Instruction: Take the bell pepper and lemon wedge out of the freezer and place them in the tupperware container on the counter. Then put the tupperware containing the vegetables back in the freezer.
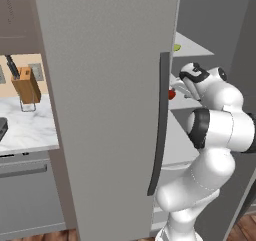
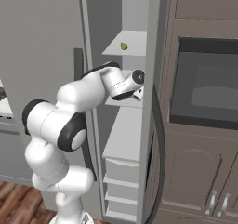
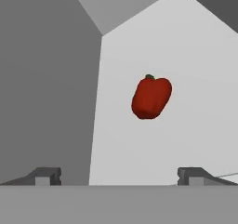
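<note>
Two fingers of my gripper spread wide, nothing between them | pepper ahead on pale freezer shelf, apart from the tips | lemon wedge one shelf higher | freezer door open | marble counter left, oven right

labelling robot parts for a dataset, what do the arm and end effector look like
The arm is glossy white with rounded segments and black bands at the joints. The end effector has two small dark grey, blocky fingertips. No cables or markings are visible.
</note>
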You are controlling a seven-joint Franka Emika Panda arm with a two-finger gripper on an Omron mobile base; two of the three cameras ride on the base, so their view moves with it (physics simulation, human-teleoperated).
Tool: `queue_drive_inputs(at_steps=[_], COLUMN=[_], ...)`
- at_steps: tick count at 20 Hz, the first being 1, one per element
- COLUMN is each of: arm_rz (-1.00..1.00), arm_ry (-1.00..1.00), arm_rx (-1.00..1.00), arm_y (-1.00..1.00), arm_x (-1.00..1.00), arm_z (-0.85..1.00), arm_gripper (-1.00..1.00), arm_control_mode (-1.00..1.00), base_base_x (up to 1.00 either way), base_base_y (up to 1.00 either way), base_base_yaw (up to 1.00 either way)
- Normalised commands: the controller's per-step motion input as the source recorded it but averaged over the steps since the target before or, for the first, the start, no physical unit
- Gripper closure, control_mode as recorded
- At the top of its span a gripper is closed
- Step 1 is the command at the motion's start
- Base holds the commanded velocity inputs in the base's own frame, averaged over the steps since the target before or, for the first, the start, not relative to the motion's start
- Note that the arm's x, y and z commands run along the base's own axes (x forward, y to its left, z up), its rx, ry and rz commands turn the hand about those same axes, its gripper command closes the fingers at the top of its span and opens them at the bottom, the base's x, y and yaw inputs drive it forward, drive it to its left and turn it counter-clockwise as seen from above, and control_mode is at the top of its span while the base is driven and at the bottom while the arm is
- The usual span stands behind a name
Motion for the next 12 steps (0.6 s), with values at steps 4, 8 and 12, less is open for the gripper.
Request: queue_drive_inputs(at_steps=[4,8,12], arm_rz=[0.00,0.00,0.00], arm_ry=[0.00,0.00,0.00], arm_rx=[0.00,0.00,0.00], arm_y=[0.00,0.00,0.00], arm_x=[0.15,0.23,0.37], arm_z=[-0.33,-0.22,-0.06], arm_gripper=[-1.00,-1.00,-1.00], arm_control_mode=[-1.00,-1.00,-1.00], base_base_x=[0.00,0.00,0.00], base_base_y=[0.00,0.00,0.00], base_base_yaw=[0.00,0.00,0.00])
